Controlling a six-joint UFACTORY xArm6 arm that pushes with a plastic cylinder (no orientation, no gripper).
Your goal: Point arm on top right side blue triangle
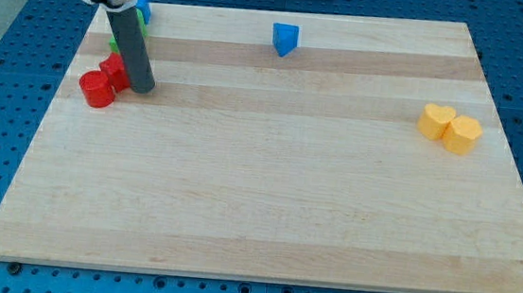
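Observation:
The blue triangle [286,39] sits near the view's top, a little left of the middle of the wooden board [267,194]. My tip [142,88] rests on the board at the view's upper left, far to the left of and below the blue triangle. It stands right next to two red blocks [103,81], just to their right. A green block [118,45] and another blue block [143,9] are partly hidden behind the rod.
Two yellow blocks [450,127] sit side by side near the board's right edge. A blue perforated table [4,48] surrounds the board.

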